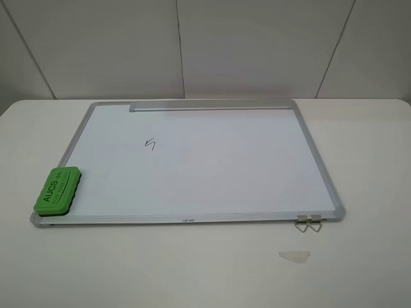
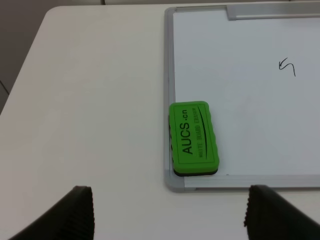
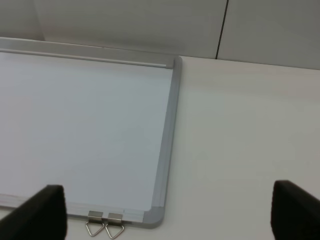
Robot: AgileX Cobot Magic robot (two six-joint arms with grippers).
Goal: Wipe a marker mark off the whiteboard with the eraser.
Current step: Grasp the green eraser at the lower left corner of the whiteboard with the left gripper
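**Green eraser waits on the board corner, left gripper partly open, right gripper wide open**

We see a large white rectangular whiteboard [image 1: 225, 173] with a thin silver metal frame. It lies flat on a plain white table [image 1: 366, 256]. A silver tray strip [image 1: 212, 106] runs along its far edge.

The bright green, rounded block eraser [image 1: 58, 190] with dark "AUCS" lettering lies on the near left corner of the whiteboard. Its outer side is over the frame. The small thin black marker mark [image 1: 151, 145] is on the left half of the board, closer to the tray strip and well apart from the eraser.

The left gripper [image 2: 170, 195] hangs near that corner. Its two dark ribbed fingers [image 2: 77, 212] are partly spread with nothing between them, and the eraser is not touched.

The right gripper [image 3: 168, 192] is wide open and holds nothing. It is in front of the near right corner, where two small metal hanger clips [image 1: 308, 223] stick out from the frame.

A pale tape scrap [image 1: 294, 256] lies on the table near these clips.
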